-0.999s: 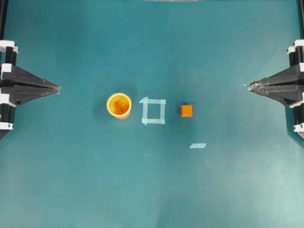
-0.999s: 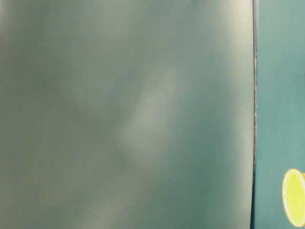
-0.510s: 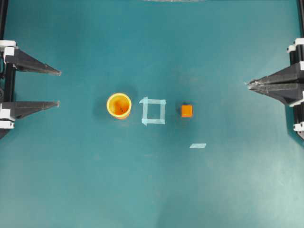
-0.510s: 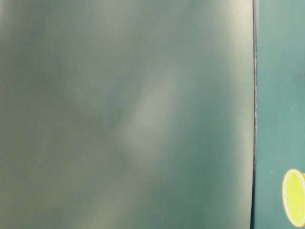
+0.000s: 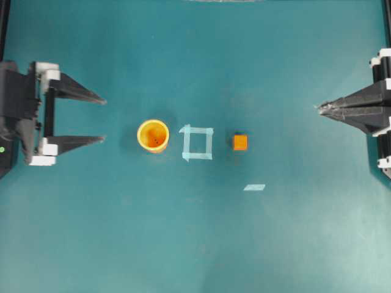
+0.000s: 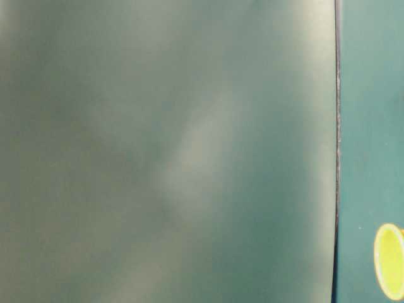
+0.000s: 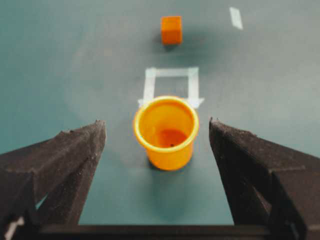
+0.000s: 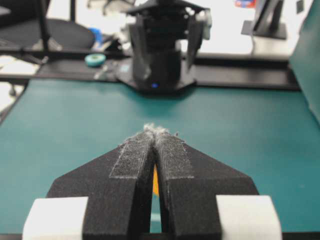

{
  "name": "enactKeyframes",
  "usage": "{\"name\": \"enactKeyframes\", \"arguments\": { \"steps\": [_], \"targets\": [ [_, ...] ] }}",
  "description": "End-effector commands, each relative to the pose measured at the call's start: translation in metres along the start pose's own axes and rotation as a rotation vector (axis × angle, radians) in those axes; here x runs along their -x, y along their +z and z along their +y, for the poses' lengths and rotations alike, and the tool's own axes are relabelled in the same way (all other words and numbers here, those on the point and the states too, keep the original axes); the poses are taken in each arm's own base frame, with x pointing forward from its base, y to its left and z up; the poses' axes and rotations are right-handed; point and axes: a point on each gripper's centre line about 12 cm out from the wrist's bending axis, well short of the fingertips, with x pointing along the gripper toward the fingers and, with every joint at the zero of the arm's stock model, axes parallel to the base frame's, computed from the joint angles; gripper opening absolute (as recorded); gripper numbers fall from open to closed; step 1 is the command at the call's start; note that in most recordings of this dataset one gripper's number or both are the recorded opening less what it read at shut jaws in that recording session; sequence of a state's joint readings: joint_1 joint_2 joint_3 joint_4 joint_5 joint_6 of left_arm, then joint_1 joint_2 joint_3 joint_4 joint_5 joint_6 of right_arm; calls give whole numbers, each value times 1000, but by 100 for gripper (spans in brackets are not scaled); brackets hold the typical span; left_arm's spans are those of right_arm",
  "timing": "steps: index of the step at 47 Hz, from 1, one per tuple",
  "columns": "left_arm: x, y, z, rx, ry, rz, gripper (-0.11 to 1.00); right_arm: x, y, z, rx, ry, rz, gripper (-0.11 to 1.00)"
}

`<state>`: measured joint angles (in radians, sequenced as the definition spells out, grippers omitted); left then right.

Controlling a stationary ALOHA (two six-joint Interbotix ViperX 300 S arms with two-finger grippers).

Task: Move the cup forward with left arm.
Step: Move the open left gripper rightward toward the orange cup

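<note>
The yellow-orange cup (image 5: 153, 135) stands upright on the teal table, left of centre. My left gripper (image 5: 104, 119) is open, its two black fingers spread wide and pointing at the cup from the left, a short gap away. In the left wrist view the cup (image 7: 166, 132) sits ahead between the fingertips, touching neither, and the left gripper (image 7: 156, 122) holds nothing. My right gripper (image 5: 319, 109) is shut and empty at the right edge; its tips (image 8: 156, 129) meet. A sliver of the cup's rim (image 6: 390, 260) shows in the table-level view.
A pale tape square (image 5: 197, 130) lies just right of the cup, also visible beyond the cup as the tape square (image 7: 170, 72). A small orange cube (image 5: 240, 142) sits further right, and a tape strip (image 5: 254, 187) lies below it. The table-level view is mostly blurred.
The left gripper went from shut to wide open, then moved right toward the cup. The cup, the cube and the right arm have not moved.
</note>
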<state>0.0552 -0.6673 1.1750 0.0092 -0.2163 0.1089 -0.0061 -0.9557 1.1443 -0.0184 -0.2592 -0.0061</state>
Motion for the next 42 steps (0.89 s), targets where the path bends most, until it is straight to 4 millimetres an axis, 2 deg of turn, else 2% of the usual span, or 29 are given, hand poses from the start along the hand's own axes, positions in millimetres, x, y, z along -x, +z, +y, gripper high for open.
{"name": "enactKeyframes", "arguments": {
  "steps": [1, 12, 42],
  "targets": [
    [-10, 2, 2, 5, 9, -10, 82, -3, 12, 0, 2, 0, -21, 0],
    [-30, -23, 0, 8, 0, 71, 82, -2, 11, -1, 0, -2, -12, 0],
    [-61, -68, -5, 82, 3, 88, 82, -2, 16, -1, 3, -2, -28, 0]
  ]
}}
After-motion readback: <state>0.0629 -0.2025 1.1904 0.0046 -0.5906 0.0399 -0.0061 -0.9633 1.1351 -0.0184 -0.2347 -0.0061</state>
